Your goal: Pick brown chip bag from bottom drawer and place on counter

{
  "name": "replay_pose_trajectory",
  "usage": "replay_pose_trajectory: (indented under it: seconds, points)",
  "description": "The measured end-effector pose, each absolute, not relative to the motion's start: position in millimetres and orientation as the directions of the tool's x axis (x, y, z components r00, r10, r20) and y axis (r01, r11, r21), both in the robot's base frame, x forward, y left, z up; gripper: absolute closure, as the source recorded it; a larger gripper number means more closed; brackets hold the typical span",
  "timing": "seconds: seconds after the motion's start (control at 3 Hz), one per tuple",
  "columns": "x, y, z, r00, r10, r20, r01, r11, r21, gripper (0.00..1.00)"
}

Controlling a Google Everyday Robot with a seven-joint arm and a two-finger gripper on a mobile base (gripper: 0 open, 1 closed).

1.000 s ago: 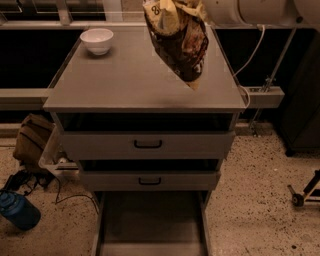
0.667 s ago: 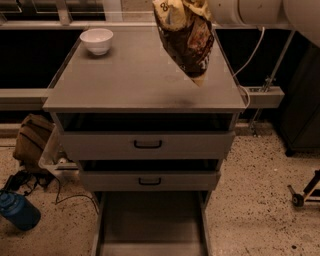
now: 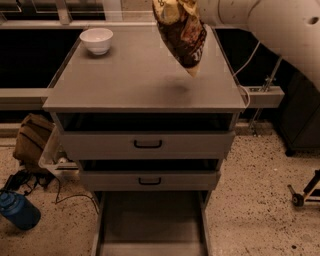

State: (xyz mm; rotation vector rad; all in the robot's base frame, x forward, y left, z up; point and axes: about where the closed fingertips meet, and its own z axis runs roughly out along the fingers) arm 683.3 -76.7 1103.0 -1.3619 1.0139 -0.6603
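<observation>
A: Level, toward 12 o'clock: that is how the chip bag (image 3: 181,35) has gone since a second ago. More of its top is now cut off by the frame.

B: And the fingers (image 3: 197,5)?

A: At 12 o'clock, out of sight beyond the top edge of the view. None of them shows, but they are pinching the crumpled cream top of the bag, and the bag hangs from them.

B: How does it hang?

A: Tilted, with its dark brown body below the grip and its pointed lower corner aimed at 6 o'clock. It is clear of the surface (image 3: 125,85), over the far right part. A soft shadow (image 3: 176,86) lies on the grey top just beneath it.

B: What carries the fingers?

A: A thick white arm (image 3: 270,25) that comes in from 2 o'clock and fills that corner of the view.

B: Anything else on the surface?

A: A white bowl (image 3: 96,39), upright, in the far left corner at about 11 o'clock. It is well apart from the bag.

B: And lower down?

A: Two upper drawers (image 3: 148,144) with black handles, one above the other. The bottom drawer (image 3: 150,225) is at 6 o'clock, pulled out toward the camera so that its flat grey floor shows.

B: On the floor (image 3: 250,210)?

A: A tan backpack (image 3: 32,140) leans by the cabinet at 9 o'clock. A blue bottle (image 3: 19,211) lies near it at 8 o'clock.
</observation>
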Motion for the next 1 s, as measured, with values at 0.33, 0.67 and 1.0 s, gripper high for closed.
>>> replay_pose_trajectory:
  seconds: [0.33, 0.67, 1.0]
  points:
    - [749.3, -44.1, 1057.3, 0.482, -0.846, -0.228, -0.152, 0.176, -0.973, 1.0]
    - [749.3, -44.0, 1057.3, 0.482, -0.846, -0.228, -0.152, 0.176, -0.973, 1.0]
    - [749.0, -42.0, 1059.6, 0.487, -0.843, -0.23, -0.137, 0.186, -0.973, 1.0]
